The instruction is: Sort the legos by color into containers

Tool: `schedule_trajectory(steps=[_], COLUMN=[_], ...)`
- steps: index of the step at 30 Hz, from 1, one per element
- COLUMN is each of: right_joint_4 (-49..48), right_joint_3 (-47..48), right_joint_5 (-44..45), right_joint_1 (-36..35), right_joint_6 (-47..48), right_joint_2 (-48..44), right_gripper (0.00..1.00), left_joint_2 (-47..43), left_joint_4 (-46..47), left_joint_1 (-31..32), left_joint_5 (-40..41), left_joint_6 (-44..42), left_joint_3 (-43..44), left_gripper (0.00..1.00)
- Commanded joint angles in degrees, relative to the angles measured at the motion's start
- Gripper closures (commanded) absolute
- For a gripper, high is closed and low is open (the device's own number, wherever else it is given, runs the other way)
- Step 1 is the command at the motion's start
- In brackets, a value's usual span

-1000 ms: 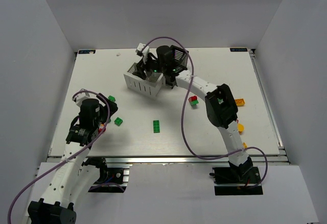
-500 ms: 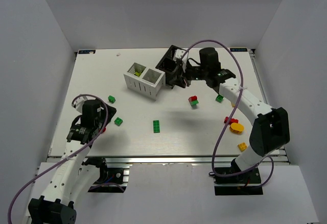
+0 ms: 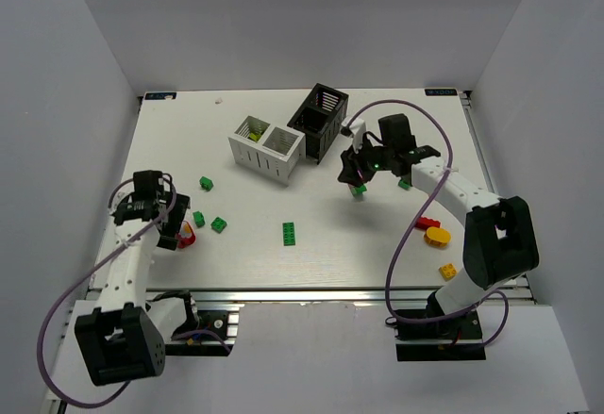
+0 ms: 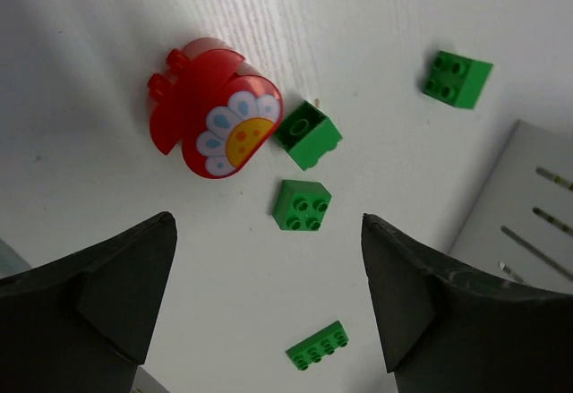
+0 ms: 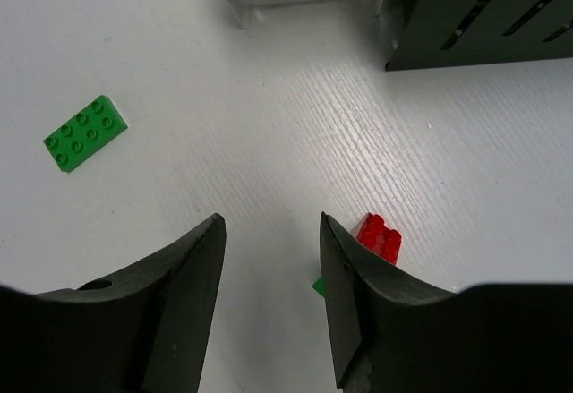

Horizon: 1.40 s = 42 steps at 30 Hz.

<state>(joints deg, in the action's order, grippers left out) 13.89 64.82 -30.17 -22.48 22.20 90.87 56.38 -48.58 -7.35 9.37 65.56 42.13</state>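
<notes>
The white container and the black container stand at the back middle; a lime lego lies in the white one. My left gripper hangs open over a red round flower piece and green legos, with nothing between its fingers. A long green lego lies further off. My right gripper is open and empty, just beside a red lego that sits on a green one.
Another green lego lies left of the white container and one lies right of my right gripper. A red lego, a yellow oval piece and a yellow lego lie at the right front.
My right arm has drawn back from the containers and come down over the red-and-green lego. My left arm has swung left, and its gripper now hangs over the red round piece.
</notes>
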Motion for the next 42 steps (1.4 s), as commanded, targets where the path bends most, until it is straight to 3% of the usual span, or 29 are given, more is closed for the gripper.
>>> schedule_trajectory(steps=[1,10,16,20,27,42], right_joint_4=[-2.81,-5.19,-6.94,-7.74,-8.09,-8.79], right_joint_3=[1.36,1.63,0.66,0.14,-0.39,-1.53], right_joint_5=[-0.50,-1.64,-2.35,-2.87,-3.57,-3.93], right_joint_1=[0.94,2.44,4.20,5.08,6.13,6.48], right_joint_6=[-2.07,-3.65,-5.14,-5.85,-6.11,-6.73], right_joint_2=[0.27,0.71,0.54,0.45,0.45,0.27], right_gripper=[0.48,0.48,0.48,0.48,0.48,0.48], left_joint_2=[4.60,15.67,17.89,21.04,26.23,29.58], left_joint_4=[-5.20,-7.92,-8.30,-4.34,0.32,-0.99], left_joint_1=[-2.31,-5.30,-7.67,-10.04,-10.40,-10.57], left_joint_5=[-1.28,-5.06,-3.39,-7.78,-11.91,-10.34], left_joint_6=[4.83,12.83,13.63,13.98,14.33,13.19], left_joint_3=[3.57,7.51,8.85,4.55,4.98,5.95], left_gripper=[0.06,0.02,0.02,0.02,0.02,0.02])
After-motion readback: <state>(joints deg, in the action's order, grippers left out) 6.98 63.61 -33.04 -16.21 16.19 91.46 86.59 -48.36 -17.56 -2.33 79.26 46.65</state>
